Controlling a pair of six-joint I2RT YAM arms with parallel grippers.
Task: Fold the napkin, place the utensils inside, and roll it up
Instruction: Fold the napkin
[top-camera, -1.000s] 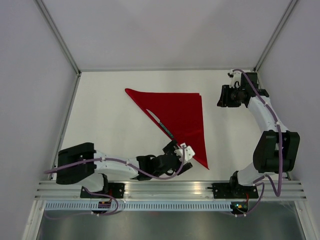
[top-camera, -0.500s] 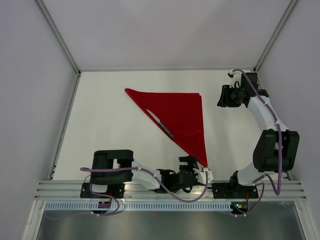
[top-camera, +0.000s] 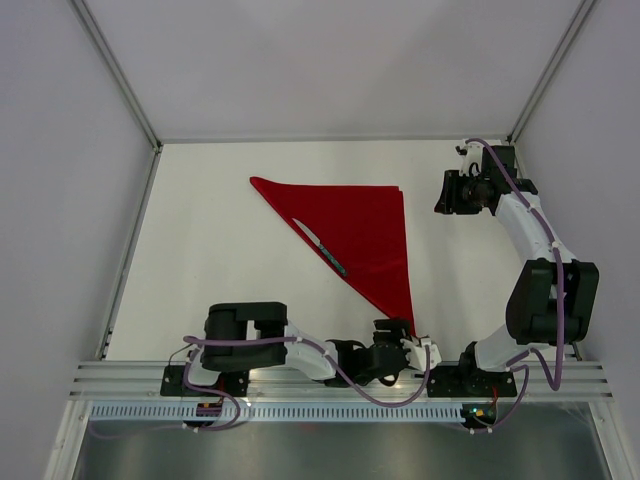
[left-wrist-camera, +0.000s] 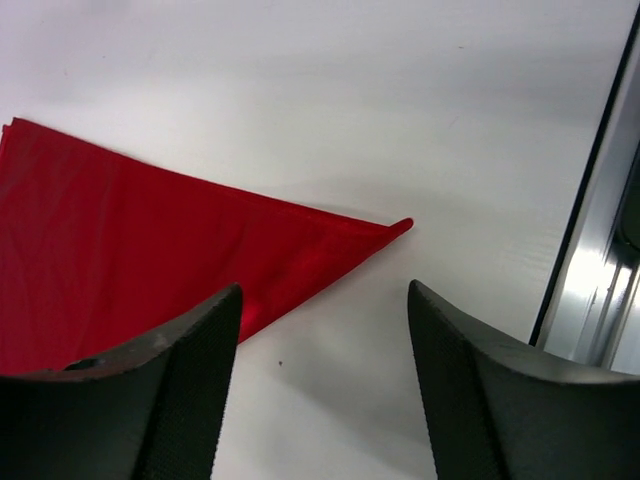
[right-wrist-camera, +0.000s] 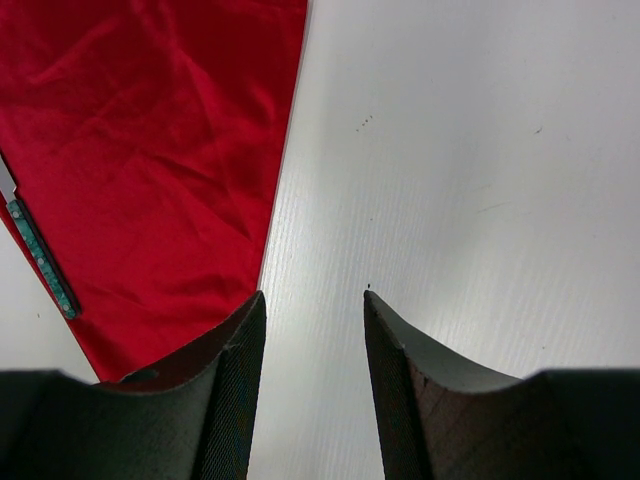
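Note:
The red napkin lies flat on the white table, folded into a triangle. A knife with a silver blade and teal handle lies along its diagonal edge. My left gripper is open and empty, low at the table's near edge, just beside the napkin's near tip. The left wrist view shows the napkin to the left of my open left gripper. My right gripper is open and empty, right of the napkin's far right corner. The right wrist view shows the open right gripper, the napkin and the knife.
The aluminium rail runs along the near edge, and shows at the right of the left wrist view. White walls enclose the table on the left, far and right sides. No other utensils show.
My left arm has pulled back off the napkin's near part and swung right to the near edge. The napkin now lies flat. The right arm has not moved.

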